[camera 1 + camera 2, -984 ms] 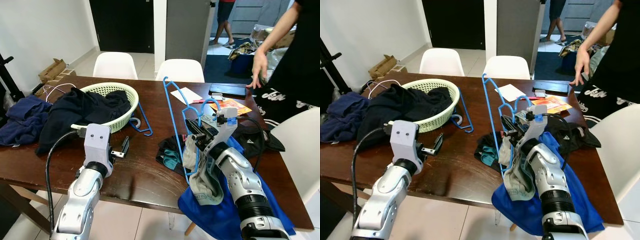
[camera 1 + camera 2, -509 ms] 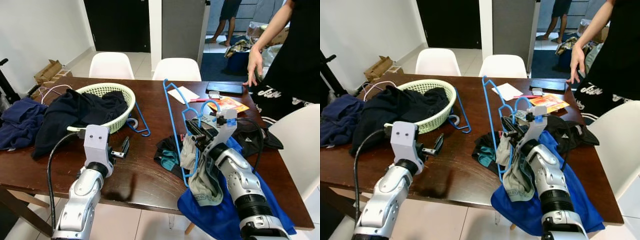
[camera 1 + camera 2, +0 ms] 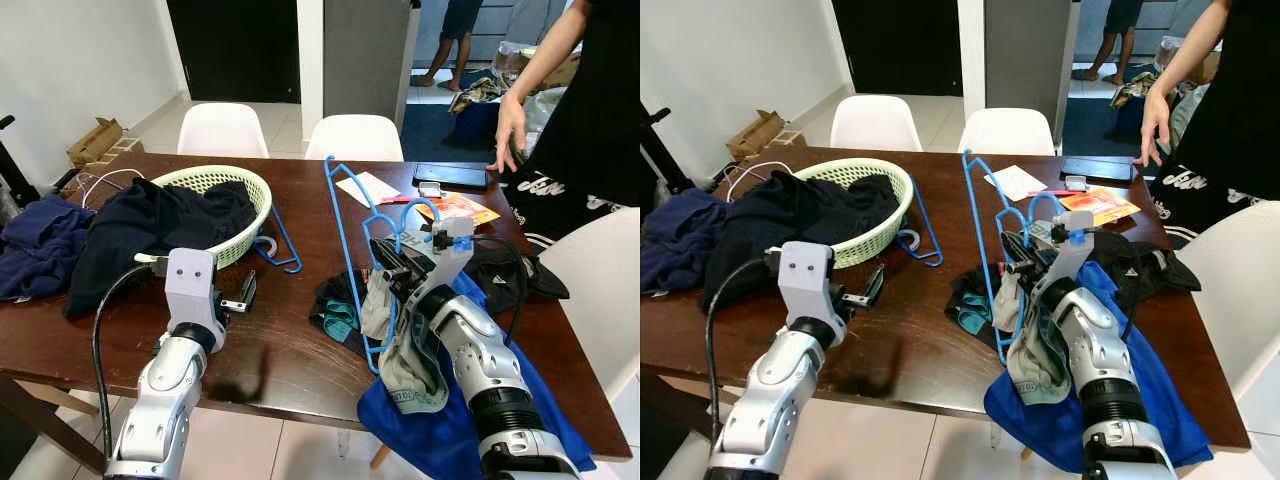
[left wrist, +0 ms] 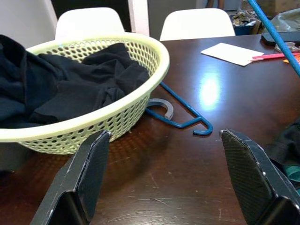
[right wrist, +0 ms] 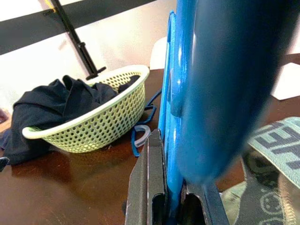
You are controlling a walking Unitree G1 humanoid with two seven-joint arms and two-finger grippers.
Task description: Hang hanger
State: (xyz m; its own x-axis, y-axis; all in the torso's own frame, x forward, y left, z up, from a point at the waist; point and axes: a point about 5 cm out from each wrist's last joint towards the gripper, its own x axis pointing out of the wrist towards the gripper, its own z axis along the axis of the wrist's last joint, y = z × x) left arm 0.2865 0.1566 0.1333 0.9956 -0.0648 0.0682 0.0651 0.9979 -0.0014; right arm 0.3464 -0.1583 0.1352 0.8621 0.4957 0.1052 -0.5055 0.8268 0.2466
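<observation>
My right gripper (image 3: 386,258) is shut on a blue hanger (image 3: 345,235) that stands upright over the middle of the dark wooden table (image 3: 280,350). In the right wrist view the blue hanger (image 5: 213,84) sits pinched between the black fingers (image 5: 149,183). A grey-green garment (image 3: 405,360) and a blue cloth (image 3: 430,430) lie under my right arm, over the table's near edge. A second blue hanger (image 3: 283,245) lies flat on the table beside the basket; in the left wrist view this hanger (image 4: 180,123) lies ahead of my left gripper (image 4: 164,138). My left gripper (image 3: 245,293) hovers open just above the table, with nothing between its fingers.
A pale green basket (image 3: 258,192) holding dark clothes (image 3: 180,215) sits at the left, with more clothing (image 3: 40,245) beside it. A person (image 3: 590,110) stands at the far right corner by a phone (image 3: 455,177) and papers (image 3: 365,188). White chairs (image 3: 222,130) line the far side.
The whole view has shifted a little. Both grippers keep their places, and the right one still holds the hanger upright.
</observation>
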